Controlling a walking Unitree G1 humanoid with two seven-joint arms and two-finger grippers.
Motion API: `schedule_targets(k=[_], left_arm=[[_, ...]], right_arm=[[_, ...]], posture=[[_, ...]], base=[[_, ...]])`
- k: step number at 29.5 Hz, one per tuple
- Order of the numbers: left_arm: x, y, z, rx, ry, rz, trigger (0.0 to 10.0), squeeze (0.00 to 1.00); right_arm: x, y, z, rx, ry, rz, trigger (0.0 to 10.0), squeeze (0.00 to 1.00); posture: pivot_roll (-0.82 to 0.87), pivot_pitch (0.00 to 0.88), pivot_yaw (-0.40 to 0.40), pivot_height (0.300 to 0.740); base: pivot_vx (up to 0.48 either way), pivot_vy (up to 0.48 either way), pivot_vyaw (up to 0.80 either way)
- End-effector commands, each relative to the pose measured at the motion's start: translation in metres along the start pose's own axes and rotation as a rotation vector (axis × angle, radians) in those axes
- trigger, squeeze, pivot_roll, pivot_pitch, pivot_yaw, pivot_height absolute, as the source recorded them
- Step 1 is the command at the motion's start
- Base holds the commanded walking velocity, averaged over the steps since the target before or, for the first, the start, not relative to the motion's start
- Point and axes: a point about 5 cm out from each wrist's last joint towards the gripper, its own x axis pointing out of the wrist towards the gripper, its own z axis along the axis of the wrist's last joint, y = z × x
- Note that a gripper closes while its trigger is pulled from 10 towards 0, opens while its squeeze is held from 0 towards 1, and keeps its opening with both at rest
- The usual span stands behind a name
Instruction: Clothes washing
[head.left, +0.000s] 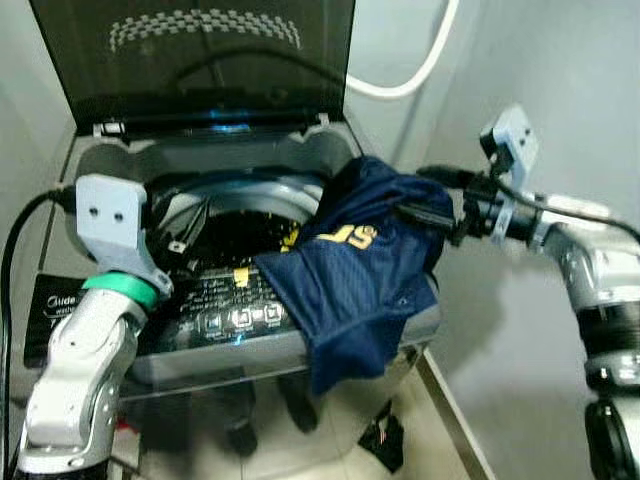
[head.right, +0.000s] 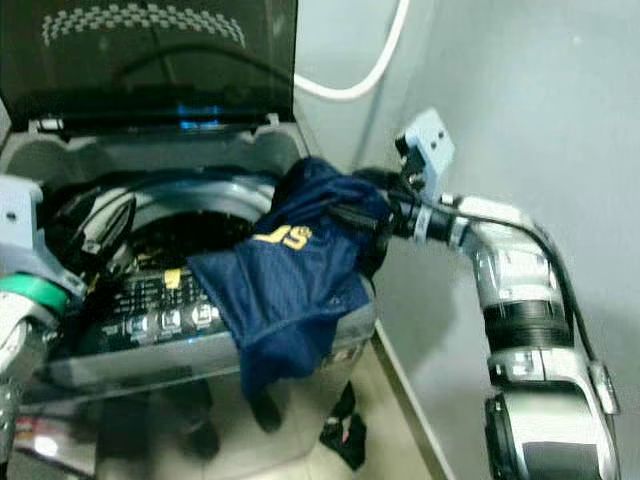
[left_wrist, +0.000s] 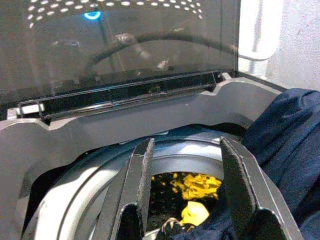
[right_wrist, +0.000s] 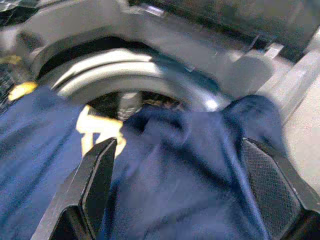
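— Where is the navy blue mesh jersey with yellow lettering (head.left: 355, 275)?

— Draped over the front right corner of the grey top-loading washing machine (head.left: 200, 352). Its long axis runs from the back right of the drum opening, forward and down over the front edge, so the lower hem hangs in front of the machine's face. The upper end is bunched up at the right rim, and the yellow print faces up, near the rim of the round steel drum (head.left: 240, 215).

— What does the fabric look like?

— Thin and limp, with a fine mesh weave and soft folds. Part of it dips into the drum opening, seen from the left wrist, where something yellow lies inside.

— And the right gripper (head.left: 432, 212)?

— It reaches in from the right side at the machine's right rim. From the right wrist, its two black fingers (right_wrist: 95, 185) stand wide apart with the blue cloth heaped between them, so the gripper is spread around the cloth and not pinched on it.

— The left gripper (left_wrist: 187, 190)?

— It sits above the left part of the drum opening, pointing toward the back of the machine. Its ribbed black fingers are parted, with nothing between them.

— The machine itself?

— The dark tinted see-through lid (head.left: 195, 60) stands upright at the back edge, with a dotted pattern near its top. A dark control panel with a row of buttons (head.left: 235, 318) runs along the front edge, left of the jersey. A white hose (head.left: 415, 75) curves on the wall behind.
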Motion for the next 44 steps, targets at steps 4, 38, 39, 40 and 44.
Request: schedule_targets(k=[4, 38, 39, 40, 44], left_arm=[[-0.011, 0.002, -0.004, 0.008, 0.039, -0.034, 10.0, 0.00], [-0.021, 0.006, 0.002, 0.009, 0.013, 0.030, 10.0, 0.00], [-0.021, 0.006, 0.002, 0.009, 0.013, 0.030, 10.0, 0.00], [-0.021, 0.006, 0.002, 0.008, 0.012, 0.033, 10.0, 0.00], [-0.021, 0.005, 0.001, 0.000, 0.010, 0.039, 10.0, 0.00]], right_arm=[[-0.007, 0.007, -0.036, 0.109, 0.127, -0.075, 10.0, 1.00], [0.100, 0.061, 0.025, 0.292, -0.243, 0.004, 0.0, 0.00], [0.100, 0.061, 0.025, 0.292, -0.243, 0.004, 0.0, 0.00], [0.109, 0.061, 0.038, 0.285, -0.272, 0.012, 0.0, 0.00], [0.133, 0.079, 0.084, 0.260, -0.377, 0.129, 0.0, 0.00]], posture=[[0.18, 0.027, 0.018, 0.740], [0.20, 0.059, -0.038, 0.740], [0.20, 0.059, -0.038, 0.740], [0.20, 0.060, -0.040, 0.740], [0.19, 0.058, -0.043, 0.740]], base=[[0.000, 0.000, 0.00], [0.000, 0.000, 0.00], [0.000, 0.000, 0.00], [0.000, 0.000, 0.00], [0.000, 0.000, 0.00]])
